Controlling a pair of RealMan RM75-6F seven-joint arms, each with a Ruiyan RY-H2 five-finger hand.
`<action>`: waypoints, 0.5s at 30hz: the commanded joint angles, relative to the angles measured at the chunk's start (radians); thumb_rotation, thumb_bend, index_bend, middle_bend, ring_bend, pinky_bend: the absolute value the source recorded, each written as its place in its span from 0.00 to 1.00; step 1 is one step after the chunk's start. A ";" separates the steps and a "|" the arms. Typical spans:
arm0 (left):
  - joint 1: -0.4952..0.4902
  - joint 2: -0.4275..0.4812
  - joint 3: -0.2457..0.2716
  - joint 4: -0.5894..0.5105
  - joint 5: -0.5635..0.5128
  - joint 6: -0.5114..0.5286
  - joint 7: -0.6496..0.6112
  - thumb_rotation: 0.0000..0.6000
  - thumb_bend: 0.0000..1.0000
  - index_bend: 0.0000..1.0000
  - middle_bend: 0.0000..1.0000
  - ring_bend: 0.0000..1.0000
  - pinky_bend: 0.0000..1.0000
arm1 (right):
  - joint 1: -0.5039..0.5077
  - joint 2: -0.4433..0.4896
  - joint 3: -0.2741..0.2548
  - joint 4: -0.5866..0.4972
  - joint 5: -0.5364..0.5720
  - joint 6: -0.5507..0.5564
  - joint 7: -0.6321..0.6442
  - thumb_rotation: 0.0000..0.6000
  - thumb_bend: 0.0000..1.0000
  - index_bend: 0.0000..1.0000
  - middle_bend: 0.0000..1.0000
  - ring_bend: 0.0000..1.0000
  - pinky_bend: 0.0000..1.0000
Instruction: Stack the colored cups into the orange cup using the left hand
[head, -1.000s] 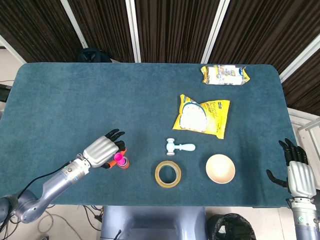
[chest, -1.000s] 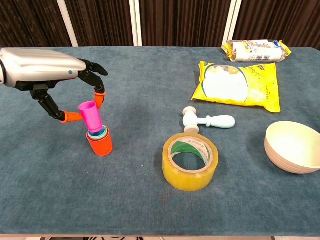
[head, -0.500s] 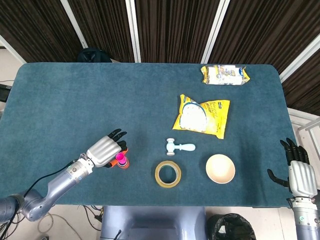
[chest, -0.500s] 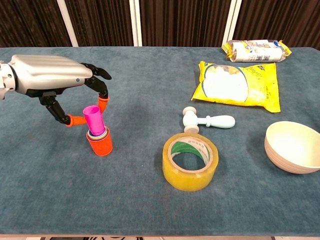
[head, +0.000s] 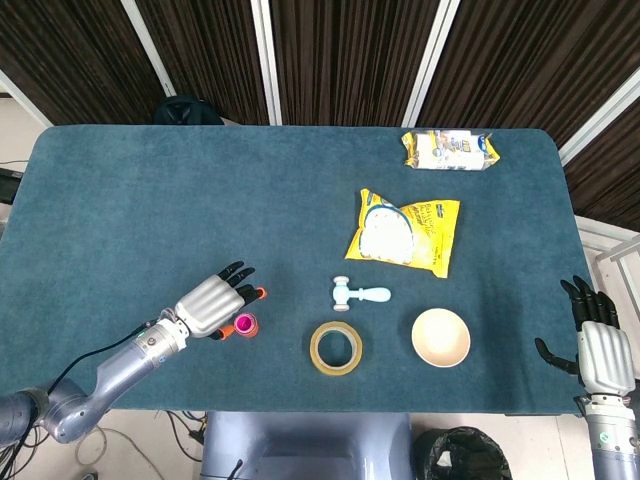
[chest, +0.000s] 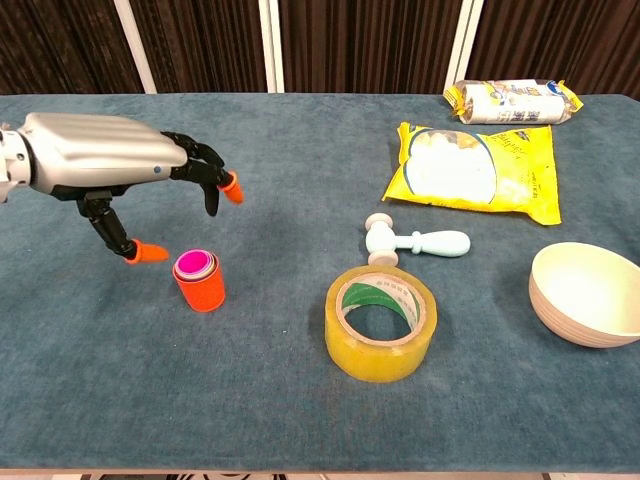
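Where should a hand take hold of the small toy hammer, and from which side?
Probably the toy hammer's slim handle, from above: it lies flat, handle pointing toward the bowl, bare cloth on both sides for fingers. Its thicker head faces the tape roll.

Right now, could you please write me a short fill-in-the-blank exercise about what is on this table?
1. The pink cup sits nested inside the ____ cup.
2. The left hand hovers over the stack, holding ____.
3. The toy mallet lies between the tape roll and the ____ snack bag.
4. The bowl stands ____ of the tape roll in the chest view.

Missing words: orange; nothing; yellow; right
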 joint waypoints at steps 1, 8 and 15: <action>0.011 0.030 -0.010 -0.028 0.000 0.036 0.005 1.00 0.26 0.12 0.23 0.00 0.04 | 0.000 0.000 0.000 0.000 0.000 0.000 0.001 1.00 0.32 0.11 0.04 0.10 0.00; 0.159 0.098 -0.003 -0.092 0.052 0.334 0.095 1.00 0.26 0.15 0.21 0.00 0.04 | 0.000 0.001 -0.001 -0.002 -0.005 0.002 0.001 1.00 0.32 0.11 0.05 0.10 0.00; 0.393 0.122 0.067 -0.129 0.086 0.685 0.197 1.00 0.26 0.06 0.10 0.00 0.06 | 0.003 0.002 -0.011 -0.001 -0.012 -0.009 -0.012 1.00 0.32 0.11 0.05 0.10 0.00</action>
